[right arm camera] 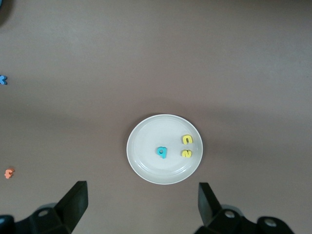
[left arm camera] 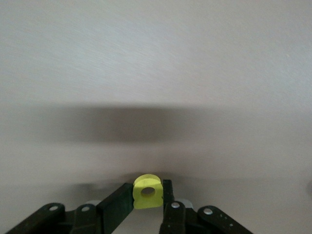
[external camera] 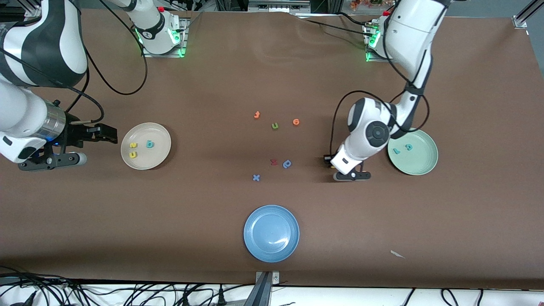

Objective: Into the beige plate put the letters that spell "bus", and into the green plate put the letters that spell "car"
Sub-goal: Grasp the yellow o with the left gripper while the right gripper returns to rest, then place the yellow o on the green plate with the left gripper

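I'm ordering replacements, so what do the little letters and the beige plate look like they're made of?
The yellow letter pinched in the left gripper looks like matte foam or soft rubber: thick, blunt-edged, no shine. The teal b in the beige plate looks the same. The plate seems glossy plastic or glazed ceramic, going by its smooth sheen; which one I can't tell.

A brown table [external camera: 272, 63] under soft light, black cables [external camera: 127, 293] along its edge.

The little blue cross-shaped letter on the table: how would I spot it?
Start at the blue plate. Farther from the front camera lies a loose letter cluster; the blue x is the one nearest that plate, with a red letter and a darker blue letter beside it.
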